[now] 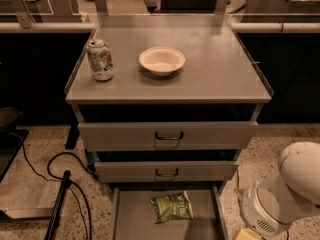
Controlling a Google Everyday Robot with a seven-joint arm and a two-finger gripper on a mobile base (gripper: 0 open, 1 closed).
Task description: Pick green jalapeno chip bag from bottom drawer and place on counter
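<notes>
While the chip bag [171, 207] lies flat in the open bottom drawer [131, 219], nothing of the task is yet done. It sits about midway between the drawer's side walls, toward the rear edge, close under the front of the middle drawer [167, 171]. The gripper [248, 234] is low at the lower right of the view, outside the drawer's right wall and apart from the bag. Only a pale tip of it shows at the picture's bottom edge, but it is released, fully open.

Hazards noted, as judgements:

1. Approach. The arm's bulky white housing [285, 194] stands just beside the drawer's right wall. A sideways reach could strike that wall and shift the drawer.
2. Overhang. The bag lies near the middle drawer front. A steep descent or a straight lift may catch that front or its handle.
3. Grasp. The bag is thin, crinkled and lies flat on the tray. A shallow pinch would likely scrape the drawer floor or take only a fold, and the bag could slip out on the way up.
4. Placement. On the desk [220, 69] a soda can [100, 60] stands near the left edge and a bowl [162, 60] sits near the middle. A release there risks toppling the can or landing in the bowl. The right side appears the safer target, provided the bag clears the raised rim.
</notes>
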